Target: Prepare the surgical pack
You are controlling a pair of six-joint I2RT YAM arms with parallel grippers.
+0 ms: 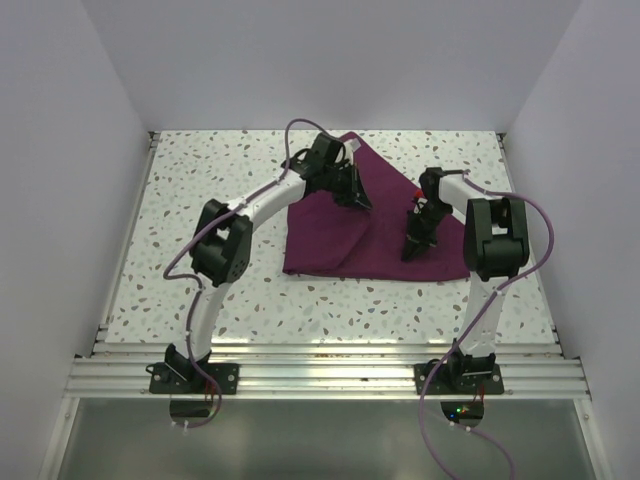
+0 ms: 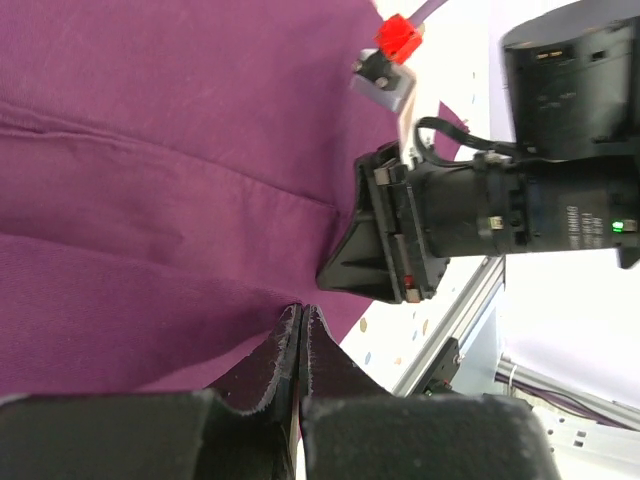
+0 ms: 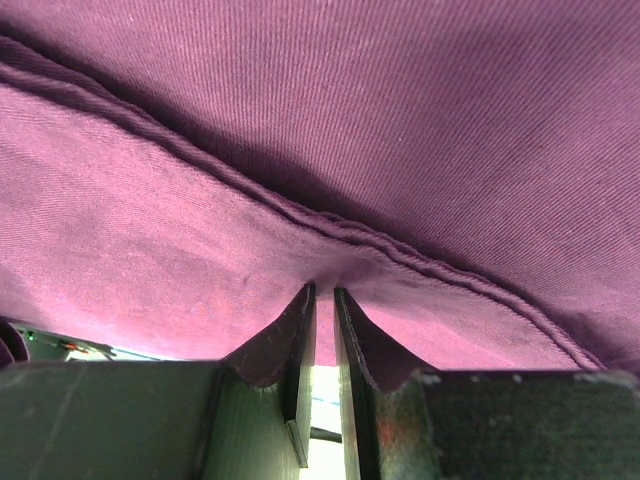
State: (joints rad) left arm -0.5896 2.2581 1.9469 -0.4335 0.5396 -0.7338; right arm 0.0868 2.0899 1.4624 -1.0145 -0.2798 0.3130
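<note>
From above, the purple cloth [image 1: 335, 240] shows its 12 o'clock corner past the left arm's wrist [image 1: 322, 155], and its 3 o'clock edge runs under the right arm [image 1: 490, 235]. The left hand [image 1: 355, 195] and right hand [image 1: 413, 248] are too small there to read their fingertips. In the left wrist view the cloth is cut off at 9 and 12 o'clock; in the right wrist view it overruns every edge but 6 o'clock. Both hands pinch a fold, the cloth between their fingers hidden.
</note>
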